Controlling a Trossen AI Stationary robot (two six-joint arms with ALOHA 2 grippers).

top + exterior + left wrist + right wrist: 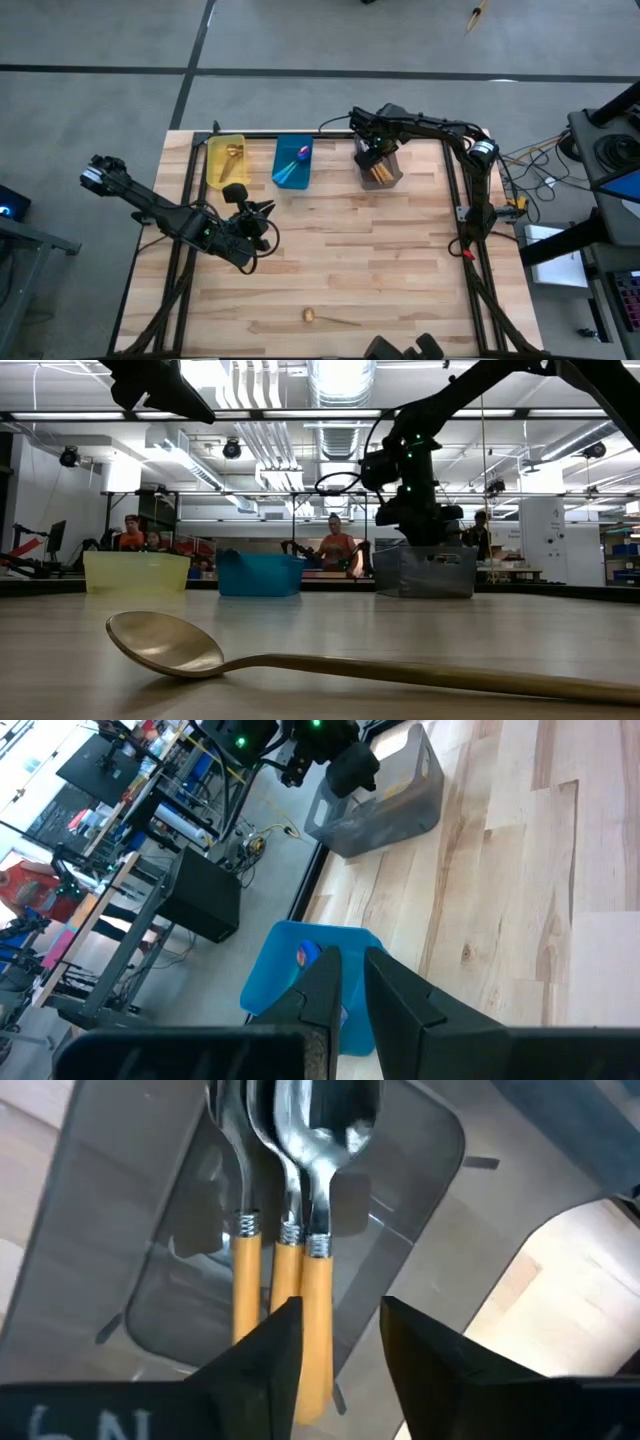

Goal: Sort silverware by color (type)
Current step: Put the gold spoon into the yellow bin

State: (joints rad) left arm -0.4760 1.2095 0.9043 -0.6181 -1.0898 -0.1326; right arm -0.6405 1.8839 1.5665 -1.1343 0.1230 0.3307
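Observation:
A gold spoon (312, 316) lies flat on the table near its near edge, bowl up and close to the lens in the low view (165, 643). Three silver spoons with orange handles (288, 1230) lie side by side in the grey bin (392, 178). My right gripper (340, 1342) hovers open over them, and one orange handle (315, 1320) shows in the gap between its fingers. Two purple spoons rest in the blue bin (290, 175), and two gold ones (234, 151) in the yellow bin (222, 170). My left gripper (258, 210) is open and empty, just on the near side of those two bins.
The three bins stand in a row along the table's far edge, seen in the low view as yellow (136, 572), blue (260, 574) and grey (425, 572). Bare wood lies between them and the lone gold spoon. People sit in the room beyond the table's far edge.

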